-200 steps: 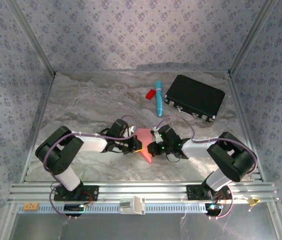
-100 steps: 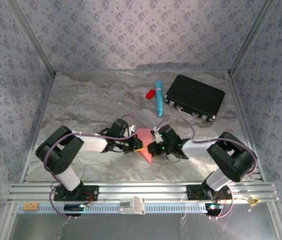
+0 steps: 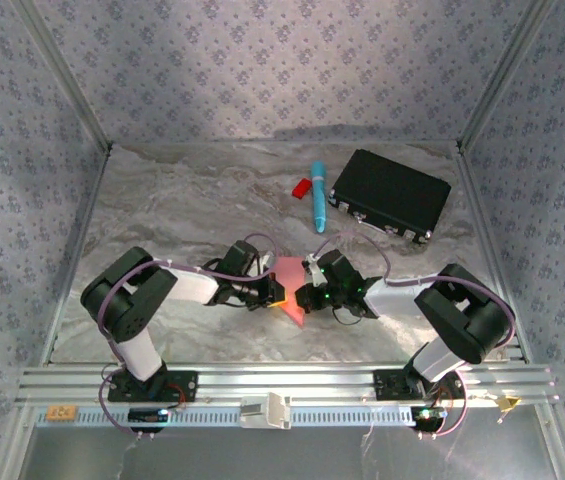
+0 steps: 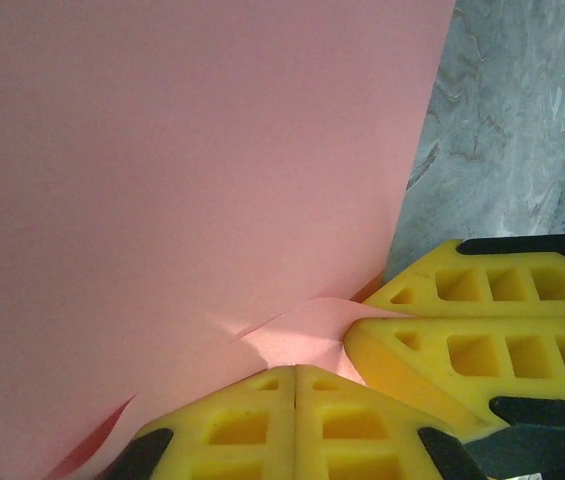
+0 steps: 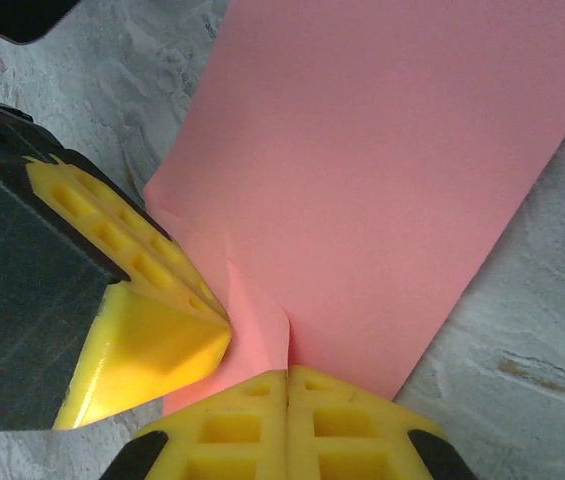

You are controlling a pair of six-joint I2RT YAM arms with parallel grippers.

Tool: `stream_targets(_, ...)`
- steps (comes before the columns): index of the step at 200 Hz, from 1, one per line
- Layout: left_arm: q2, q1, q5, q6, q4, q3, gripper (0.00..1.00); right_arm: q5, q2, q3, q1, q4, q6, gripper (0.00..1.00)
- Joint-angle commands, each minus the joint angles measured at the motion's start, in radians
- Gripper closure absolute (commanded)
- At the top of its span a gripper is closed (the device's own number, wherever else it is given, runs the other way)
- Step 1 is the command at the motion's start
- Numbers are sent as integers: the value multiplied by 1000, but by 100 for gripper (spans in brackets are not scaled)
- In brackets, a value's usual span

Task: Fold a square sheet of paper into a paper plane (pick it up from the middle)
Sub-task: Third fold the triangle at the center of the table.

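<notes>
The square sheet of paper (image 3: 290, 272), pink-red and creased, lies on the marble table between my two grippers, with a pointed end toward the near edge. My left gripper (image 3: 276, 291) meets it from the left and my right gripper (image 3: 303, 296) from the right. In the left wrist view my left gripper (image 4: 295, 372) is shut, a raised fold of the paper (image 4: 192, 170) at its tips, and the right gripper's fingers (image 4: 462, 340) press in beside it. My right gripper (image 5: 288, 372) is shut on a crease of the paper (image 5: 382, 160), beside the left gripper's fingers (image 5: 152, 330).
A blue pen (image 3: 317, 195), a small red plastic piece (image 3: 302, 187) and a black case (image 3: 390, 194) lie at the back right. Patterned walls close three sides. A metal rail (image 3: 282, 385) runs along the near edge.
The left arm's elbow has swung a little to the right and its gripper has stayed by the paper. The right arm and the paper stay where they were.
</notes>
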Motion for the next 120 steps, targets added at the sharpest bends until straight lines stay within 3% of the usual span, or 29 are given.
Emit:
stream_targets(1,27,-7,-25,35,-43,-19,100,-3,-1,-15,-9,-35,22,91)
stream_targets(35,27,-8,-25,43,-55,-10,100,36,-64,41,-18,-165,55,69)
stream_targets(70,28,-9,-25,48,-58,-8,100,46,-190,43,-27,-235,120,54)
stream_targets(90,30,-9,-27,46,-58,-5,100,-1,-220,33,-13,-225,157,57)
stream_targets(120,33,-9,-25,47,-58,-3,100,-61,-177,51,66,-216,184,78)
